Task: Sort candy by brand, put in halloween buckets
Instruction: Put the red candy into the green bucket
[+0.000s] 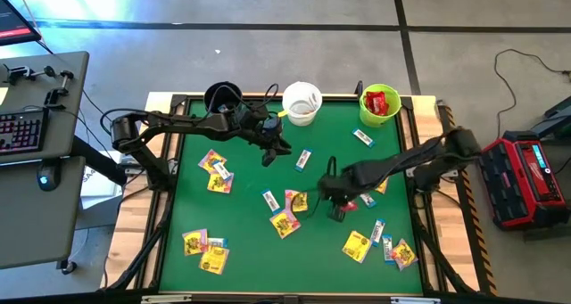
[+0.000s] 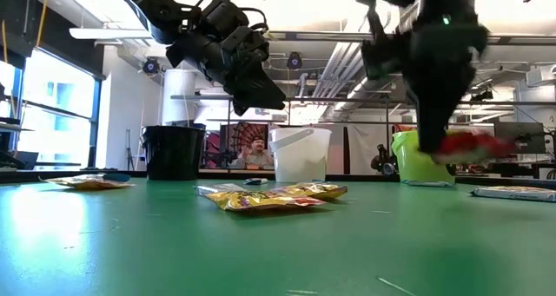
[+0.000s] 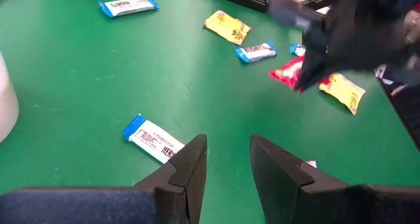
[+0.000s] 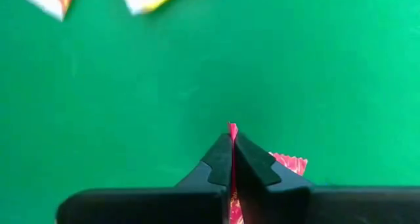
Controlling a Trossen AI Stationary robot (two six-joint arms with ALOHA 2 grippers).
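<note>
we see yellow packets [image 2: 269, 196] on green table [image 1: 241, 242] | right gripper [image 4: 232, 159] pinched on red packet [image 4: 287, 163], mid-table right | left gripper [image 3: 227, 159] spread, empty, above white-and-blue packet [image 3: 152, 138] | far edge: black bucket [image 1: 222, 97], white bucket [image 1: 302, 102], green bucket [image 1: 379, 105] holding red candy

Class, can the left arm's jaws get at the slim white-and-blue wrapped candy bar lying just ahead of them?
Probably yes: the left gripper hangs open above bare green table, and the white-and-blue candy bar lies flat with nothing over it.
</note>
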